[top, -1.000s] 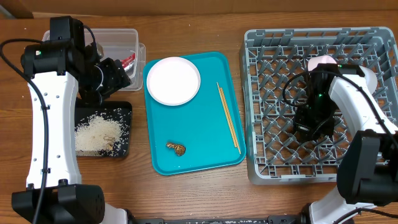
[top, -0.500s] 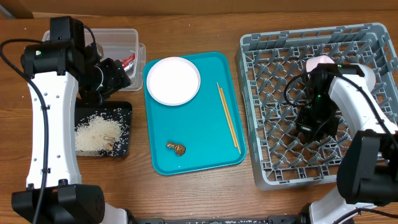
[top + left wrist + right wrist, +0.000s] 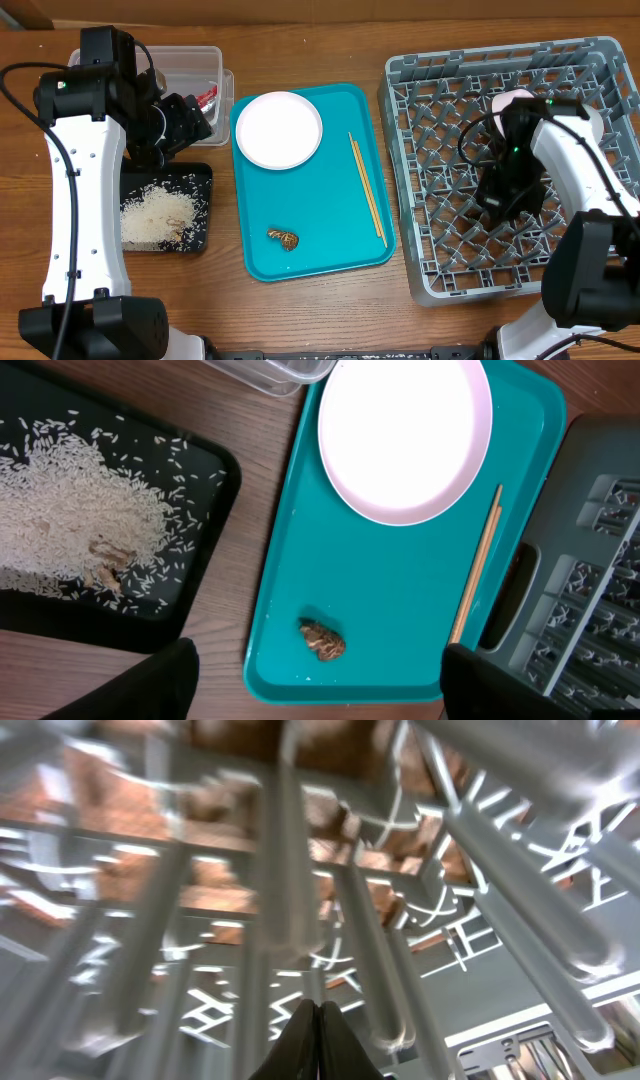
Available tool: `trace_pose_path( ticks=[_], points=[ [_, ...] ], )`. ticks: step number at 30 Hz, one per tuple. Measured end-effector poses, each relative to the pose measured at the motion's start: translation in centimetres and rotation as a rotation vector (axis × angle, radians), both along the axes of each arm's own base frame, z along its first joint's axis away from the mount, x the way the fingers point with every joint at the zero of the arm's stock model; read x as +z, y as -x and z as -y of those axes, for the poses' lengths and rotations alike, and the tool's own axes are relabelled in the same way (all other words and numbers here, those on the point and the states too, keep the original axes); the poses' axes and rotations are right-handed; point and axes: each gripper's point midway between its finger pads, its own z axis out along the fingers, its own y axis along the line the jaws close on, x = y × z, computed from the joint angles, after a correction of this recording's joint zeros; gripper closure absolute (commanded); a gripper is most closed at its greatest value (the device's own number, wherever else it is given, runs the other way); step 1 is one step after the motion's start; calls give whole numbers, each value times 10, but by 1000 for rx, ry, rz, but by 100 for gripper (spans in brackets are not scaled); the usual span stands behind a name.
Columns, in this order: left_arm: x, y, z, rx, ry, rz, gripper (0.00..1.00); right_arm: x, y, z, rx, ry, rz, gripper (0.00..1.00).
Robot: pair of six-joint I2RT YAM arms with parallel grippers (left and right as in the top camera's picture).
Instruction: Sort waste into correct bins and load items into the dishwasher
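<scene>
Wooden bench (image 3: 300, 320): right end effector (image 3: 320, 1036) clenched on nothing, low among pegs of rack (image 3: 400, 200), best raised straight up; left end effector (image 3: 320, 690) spread wide

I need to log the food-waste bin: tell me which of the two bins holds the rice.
The shallow black tray, strewn with rice; the clear tub holds a red wrapper instead.
</scene>
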Motion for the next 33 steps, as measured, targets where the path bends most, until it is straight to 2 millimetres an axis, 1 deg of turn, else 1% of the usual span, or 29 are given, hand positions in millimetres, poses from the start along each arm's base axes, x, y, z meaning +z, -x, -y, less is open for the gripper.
trace_pose_path(
  ticks=[2, 3, 4, 5, 6, 7, 8, 9, 10, 11, 13, 14, 17, 19, 23, 26, 29, 31, 33],
  points=[
    [0, 0, 0, 0, 0, 0, 18, 14, -18, -2, -5, -14, 70, 96],
    [0, 0, 0, -2, 0, 0, 18, 25, -31, -5, -8, -29, 123, 93],
    [0, 1, 0, -4, -2, -1, 18, 37, -45, -8, -6, -50, 190, 86],
    [-1, 2, -1, -6, -6, -5, 18, 51, -58, -13, 0, -78, 259, 61],
    [-1, 3, -2, -4, -11, -11, 18, 65, -71, -18, 19, -110, 332, 32],
    [-2, 4, -3, -2, -20, -18, 17, 82, -85, -27, 47, -152, 418, 6],
    [-3, 6, -5, 0, -29, -26, 17, 101, -99, -38, 87, -203, 513, 0],
    [-4, 8, -7, 4, -42, -37, 15, 116, -110, -48, 126, -246, 589, 0],
    [-5, 11, -9, 5, -54, -47, 13, 134, -122, -63, 181, -296, 681, 0],
    [-5, 13, -11, 9, -65, -57, 13, 148, -130, -75, 226, -335, 747, 0],
    [-7, 17, -14, 12, -84, -77, 13, 168, -144, -103, 317, -410, 854, 0],
    [-8, 20, -15, 14, -93, -87, 13, 174, -146, -115, 351, -441, 881, 0],
    [-9, 22, -19, 16, -114, -99, 13, 177, -147, -152, 429, -522, 899, 0],
    [-9, 22, -20, 18, -122, -100, 13, 173, -141, -176, 476, -567, 878, 0],
    [-9, 22, -22, 20, -131, -101, 12, 170, -132, -215, 565, -616, 864, 0],
    [-9, 22, -22, 20, -132, -101, 12, 178, -139, -232, 597, -627, 925, 0],
    [-9, 22, -22, 20, -132, -101, 12, 181, -148, -234, 573, -596, 958, 0],
    [-9, 22, -22, 20, -132, -100, 12, 180, -151, -234, 559, -560, 965, 0],
    [-9, 22, -22, 20, -132, -100, 12, 173, -152, -237, 558, -521, 956, 0]
  ],
)
